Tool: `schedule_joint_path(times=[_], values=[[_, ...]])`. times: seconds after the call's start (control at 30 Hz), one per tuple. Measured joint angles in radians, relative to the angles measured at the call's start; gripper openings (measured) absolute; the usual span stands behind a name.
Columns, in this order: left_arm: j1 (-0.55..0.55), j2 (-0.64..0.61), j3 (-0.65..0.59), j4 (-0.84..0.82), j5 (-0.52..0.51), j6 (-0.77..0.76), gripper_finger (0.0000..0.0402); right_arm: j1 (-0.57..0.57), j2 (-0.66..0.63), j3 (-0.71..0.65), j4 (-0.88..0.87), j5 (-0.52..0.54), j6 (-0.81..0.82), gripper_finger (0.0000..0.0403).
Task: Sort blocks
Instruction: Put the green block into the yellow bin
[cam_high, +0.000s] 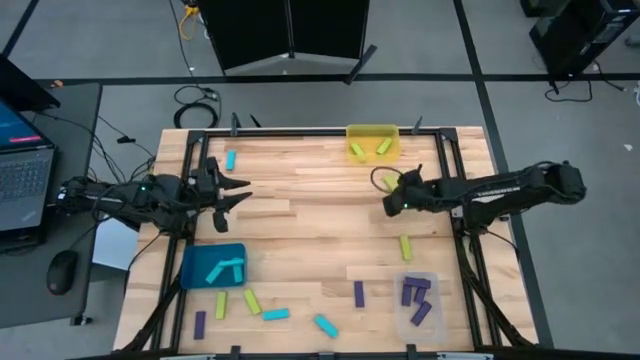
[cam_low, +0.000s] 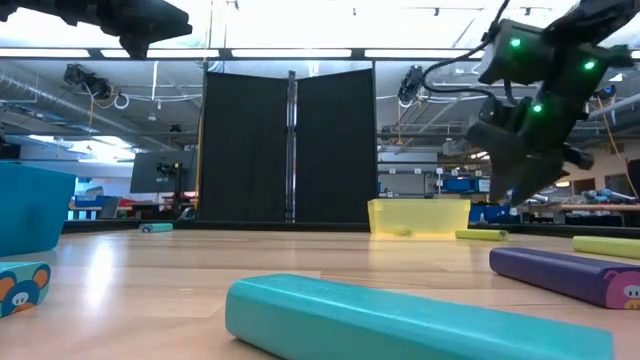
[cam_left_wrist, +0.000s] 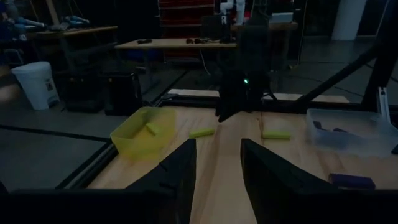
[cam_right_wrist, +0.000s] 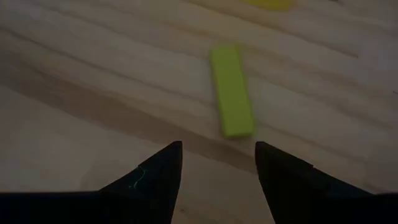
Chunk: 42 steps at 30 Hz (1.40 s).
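Above table | right gripper (cam_right_wrist: 217, 152) fingers apart over yellow-green block (cam_right_wrist: 232, 91) | left gripper (cam_left_wrist: 217, 152) fingers apart, empty

worktop (cam_high: 320, 230): pale wooden planks with visible grain, smooth, with a soft sheen in the low view
worktop frame (cam_high: 300, 132): dark bars, metal by the look, matt
blocks (cam_right_wrist: 231, 90): smooth, plastic-looking, slightly glossy; a printed sticker on the end of the purple block (cam_low: 565, 276)
yellow bin (cam_high: 372, 142): translucent plastic, glossy
teal bin (cam_high: 212, 266): opaque plastic, smooth
clear bin (cam_high: 417, 299): see-through plastic
right end effector (cam_right_wrist: 217, 163): dark, matt fingers
left end effector (cam_left_wrist: 217, 163): dark, matt fingers
floor (cam_high: 300, 90) beyond the worktop: grey, dull, flat
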Motion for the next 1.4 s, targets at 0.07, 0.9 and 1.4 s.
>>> schedule_joint_path(times=[0.07, 0.9, 1.4], values=[[0.000, 0.015, 0.000, 0.000, 0.000, -0.001, 0.0132, -0.049, 0.006, 0.004, 0.040, -0.022, -0.055, 0.0223], [0.000, 0.083, 0.000, 0.058, -0.002, -0.004, 0.0132, -0.332, 0.423, 0.127, 0.175, -0.204, -0.430, 0.0254], [0.000, 0.083, 0.000, 0.055, -0.003, -0.005, 0.0132, -0.319, 0.389, 0.122, 0.184, -0.262, -0.386, 0.0117]])
